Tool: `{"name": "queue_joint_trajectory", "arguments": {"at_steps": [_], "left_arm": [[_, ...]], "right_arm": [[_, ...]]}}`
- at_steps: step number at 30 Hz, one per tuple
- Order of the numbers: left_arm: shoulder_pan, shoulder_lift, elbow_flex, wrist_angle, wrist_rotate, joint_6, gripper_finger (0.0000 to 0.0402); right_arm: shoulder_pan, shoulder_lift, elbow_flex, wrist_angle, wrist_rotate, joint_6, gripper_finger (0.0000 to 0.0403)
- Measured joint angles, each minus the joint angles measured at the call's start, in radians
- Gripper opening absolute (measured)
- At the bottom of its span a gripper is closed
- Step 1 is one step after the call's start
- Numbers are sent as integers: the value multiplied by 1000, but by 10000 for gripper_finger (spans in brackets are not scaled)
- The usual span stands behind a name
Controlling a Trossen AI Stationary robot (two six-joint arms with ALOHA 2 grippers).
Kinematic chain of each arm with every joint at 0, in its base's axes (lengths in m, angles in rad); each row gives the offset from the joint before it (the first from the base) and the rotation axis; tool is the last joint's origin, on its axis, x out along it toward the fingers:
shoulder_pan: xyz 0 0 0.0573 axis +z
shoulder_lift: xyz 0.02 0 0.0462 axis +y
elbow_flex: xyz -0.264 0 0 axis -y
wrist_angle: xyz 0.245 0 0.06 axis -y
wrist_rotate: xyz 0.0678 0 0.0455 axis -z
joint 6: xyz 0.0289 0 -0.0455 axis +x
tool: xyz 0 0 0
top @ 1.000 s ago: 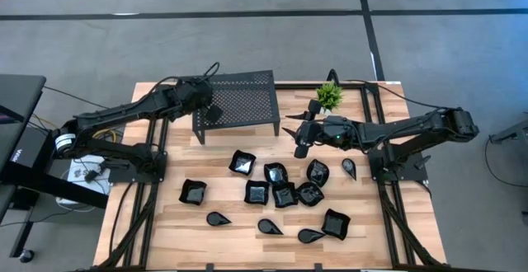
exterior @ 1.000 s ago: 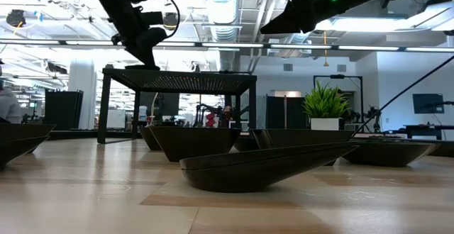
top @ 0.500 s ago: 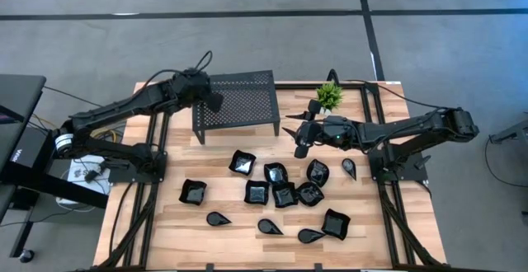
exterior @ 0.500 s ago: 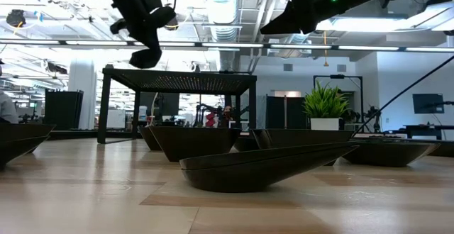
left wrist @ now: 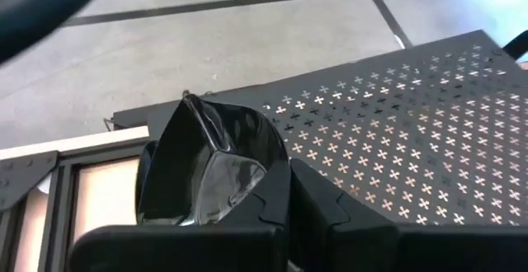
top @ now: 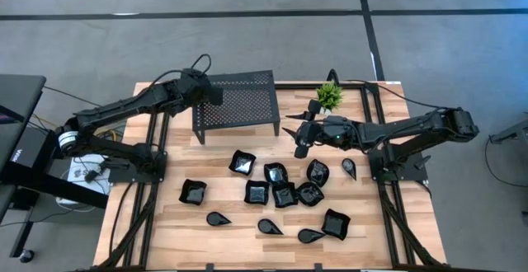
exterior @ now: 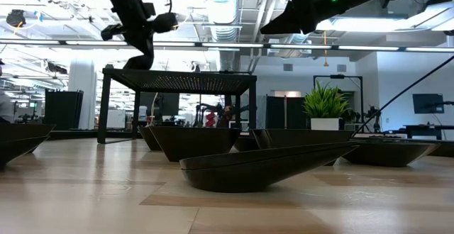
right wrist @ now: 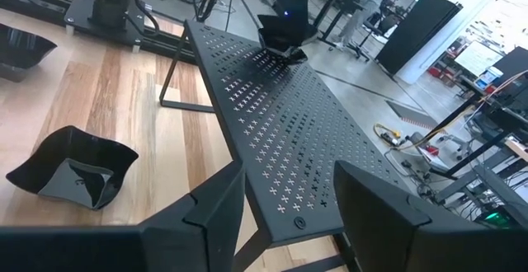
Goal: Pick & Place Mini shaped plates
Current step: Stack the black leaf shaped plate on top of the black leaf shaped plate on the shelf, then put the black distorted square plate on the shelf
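Left wrist view: mini plate [left wrist: 210,169] between left pincer [left wrist: 276,214] fingers.

Black perforated stand [top: 235,100] and potted plant [top: 329,96] on wooden table [top: 165,222].

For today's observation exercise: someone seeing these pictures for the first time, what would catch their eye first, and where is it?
Probably the scatter of glossy black mini shaped plates across the middle of the light wooden table. Next, the left gripper, shut on one black plate, above the left end of the black perforated metal stand. The open right gripper hovers near the small green potted plant.
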Motion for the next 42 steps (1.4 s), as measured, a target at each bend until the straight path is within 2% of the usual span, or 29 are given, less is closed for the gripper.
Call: {"name": "queue_joint_trajectory", "arguments": {"at_steps": [10,16,23,28,32,38,42], "left_arm": [[12,120,0,70,2,6,59],[-4,91,1,119,9,70,76],[-36,-100,14,96,-13,189,72],[-36,-206,15,-108,-13,162,72],[-43,-234,9,-266,4,161,66],[-115,-225,-82,-254,29,162,12],[-248,-219,-121,-135,35,173,7]], "right_arm": [[0,0,0,0,0,-8,182],[0,0,0,0,0,-8,181],[0,0,0,0,0,-8,182],[-1,0,0,0,0,-8,182],[-2,0,0,0,0,-5,178],[-2,0,0,0,0,22,171],[0,0,0,0,-4,29,163]]}}
